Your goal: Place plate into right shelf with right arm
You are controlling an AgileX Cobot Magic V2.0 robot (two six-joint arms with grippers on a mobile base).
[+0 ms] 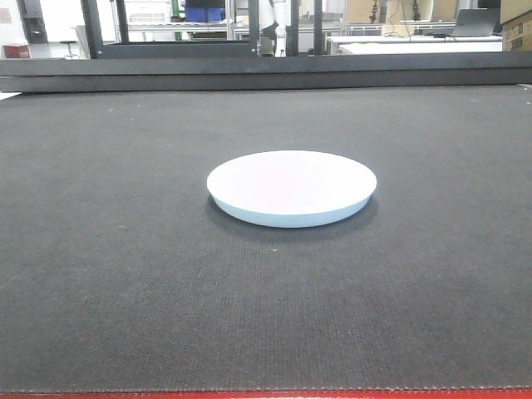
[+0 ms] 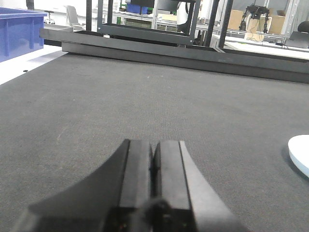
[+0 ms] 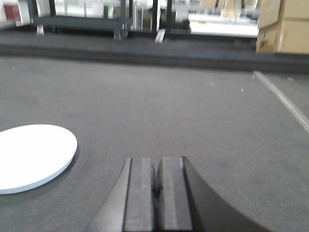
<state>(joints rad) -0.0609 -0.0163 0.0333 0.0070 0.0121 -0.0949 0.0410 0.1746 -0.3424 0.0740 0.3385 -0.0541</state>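
Observation:
A round white plate [image 1: 291, 186] with a pale blue underside lies flat on the dark mat in the middle of the front view. Its edge shows at the right of the left wrist view [image 2: 300, 153] and it lies at the lower left of the right wrist view [image 3: 30, 155]. My left gripper [image 2: 153, 147] is shut and empty, low over the mat, left of the plate. My right gripper [image 3: 156, 163] is shut and empty, low over the mat, right of the plate. Shelves show in the background beyond the table. Neither gripper shows in the front view.
The dark mat [image 1: 100, 249] covers the table, with a raised dark rail [image 1: 249, 75] along its far edge. A blue bin [image 2: 19, 31] stands at the far left. Cardboard boxes [image 3: 282, 26] stand at the far right. A red edge [image 1: 266, 395] runs along the front.

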